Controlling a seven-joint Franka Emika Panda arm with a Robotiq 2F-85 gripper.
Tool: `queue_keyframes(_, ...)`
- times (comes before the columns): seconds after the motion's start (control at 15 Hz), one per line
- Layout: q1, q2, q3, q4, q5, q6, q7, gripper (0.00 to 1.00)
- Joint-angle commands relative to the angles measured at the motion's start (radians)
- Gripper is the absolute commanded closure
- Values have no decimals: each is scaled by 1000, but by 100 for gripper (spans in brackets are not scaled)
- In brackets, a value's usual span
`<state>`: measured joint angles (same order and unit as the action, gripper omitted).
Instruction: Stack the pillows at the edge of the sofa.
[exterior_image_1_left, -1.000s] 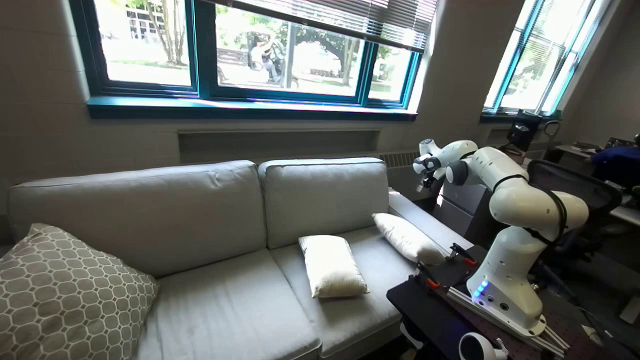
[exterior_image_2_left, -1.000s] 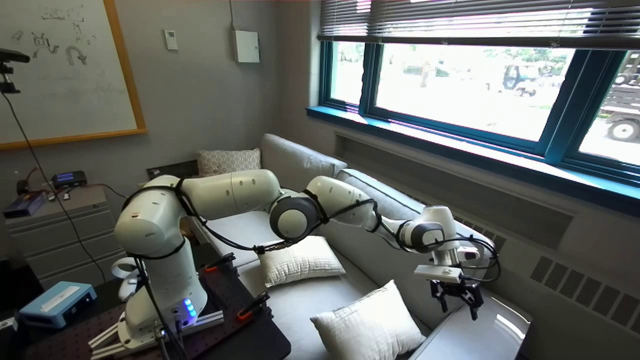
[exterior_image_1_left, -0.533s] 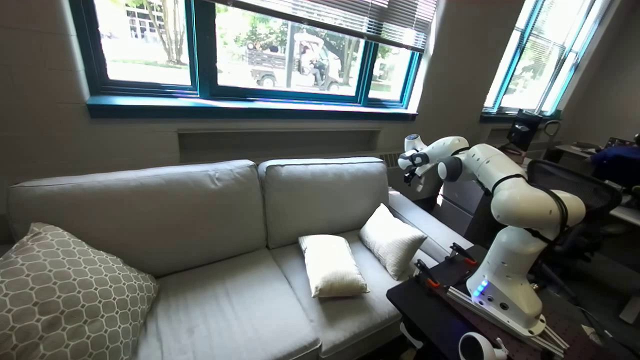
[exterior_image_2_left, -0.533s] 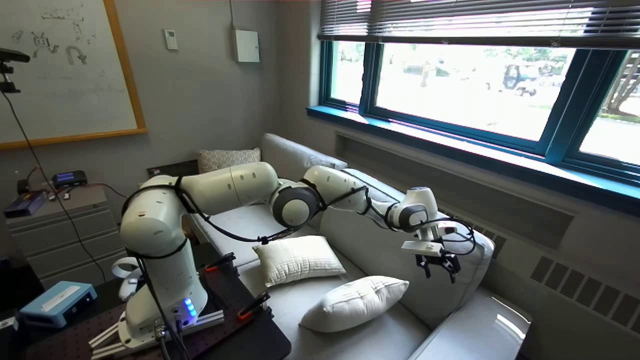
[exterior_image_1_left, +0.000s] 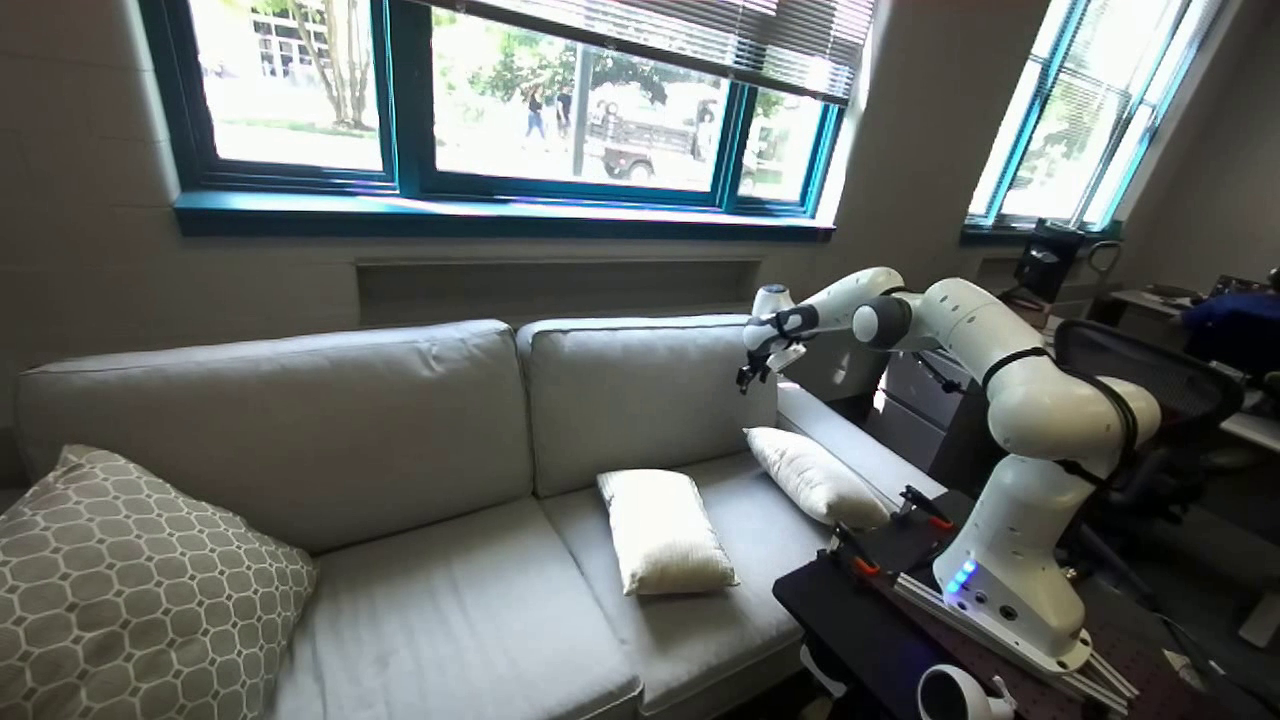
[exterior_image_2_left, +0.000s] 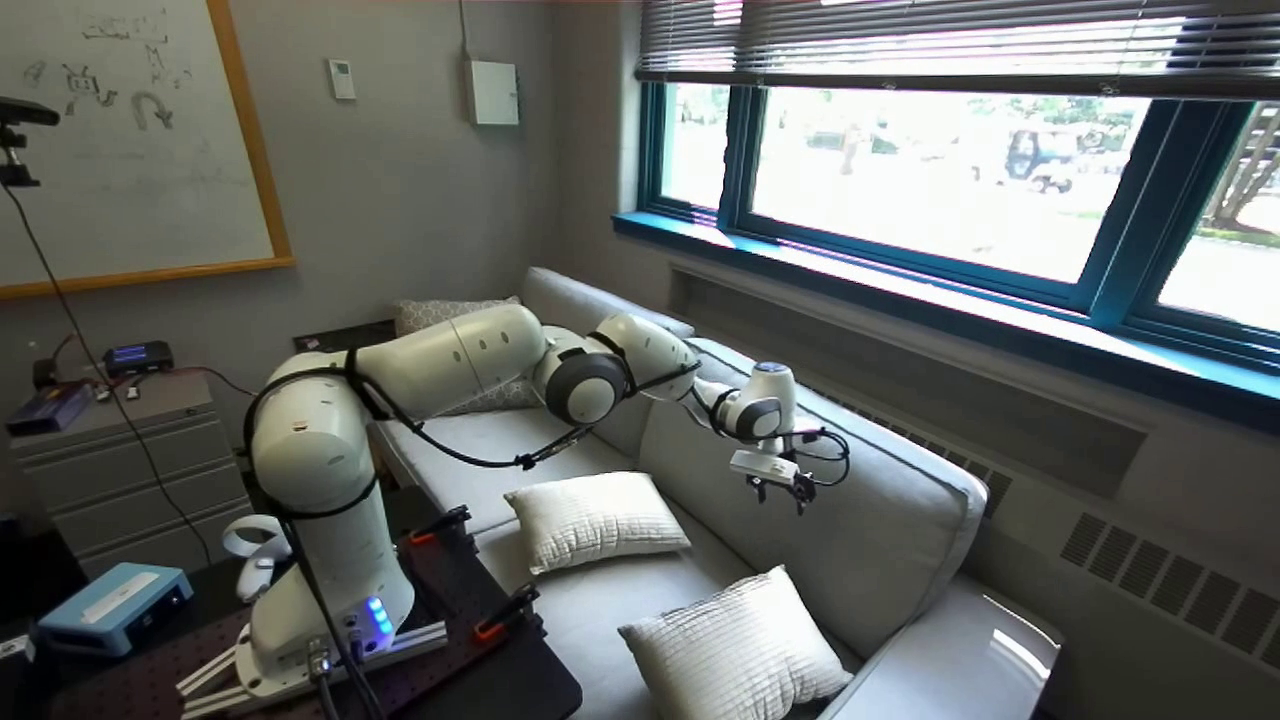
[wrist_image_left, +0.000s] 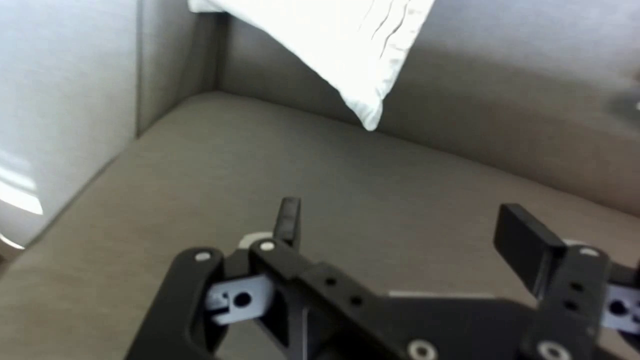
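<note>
Two white pillows rest on the right-hand seat of the grey sofa (exterior_image_1_left: 400, 430). One pillow (exterior_image_1_left: 665, 533) lies mid-seat; the other pillow (exterior_image_1_left: 815, 475) leans toward the sofa's arm. Both pillows (exterior_image_2_left: 598, 520) also show in an exterior view, the arm-side pillow (exterior_image_2_left: 735, 645) tilted up with a corner raised. My gripper (exterior_image_2_left: 780, 497) hangs above the seat, in front of the back cushion, apart from both pillows. In the wrist view the open gripper (wrist_image_left: 402, 220) has nothing between its fingers (wrist_image_left: 288, 220), and a corner of a pillow (wrist_image_left: 350, 45) shows at the top.
A patterned cushion (exterior_image_1_left: 150, 590) leans at the sofa's far end. Between sofa and robot base stands a black table (exterior_image_1_left: 850, 625) with orange-tipped clamps (exterior_image_2_left: 505, 612). The sofa's back cushion (exterior_image_2_left: 830, 510) rises close behind the gripper, below a window sill (exterior_image_1_left: 500, 215).
My gripper has travelled from beyond the sofa's arm inward over the seat. The arm-side pillow lay nearer mid-seat half a second ago; now it leans toward the arm, as one second ago.
</note>
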<state>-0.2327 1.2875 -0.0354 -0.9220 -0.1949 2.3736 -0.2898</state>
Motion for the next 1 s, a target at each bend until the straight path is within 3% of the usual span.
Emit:
queue_keyframes(0.0, 20, -8, 19, -39, 2, 18, 1, 0)
queue_keyframes(0.13, 65, -16, 22, -90, 23, 36, 0, 0)
queue_keyframes(0.4, 70, -40, 7, -122, 19, 51, 28, 0)
queue_keyframes(0.67, 76, 16, 17, -40, 55, 7, 38, 0)
queue_keyframes(0.93, 103, 153, 6, 105, 74, -76, 110, 0)
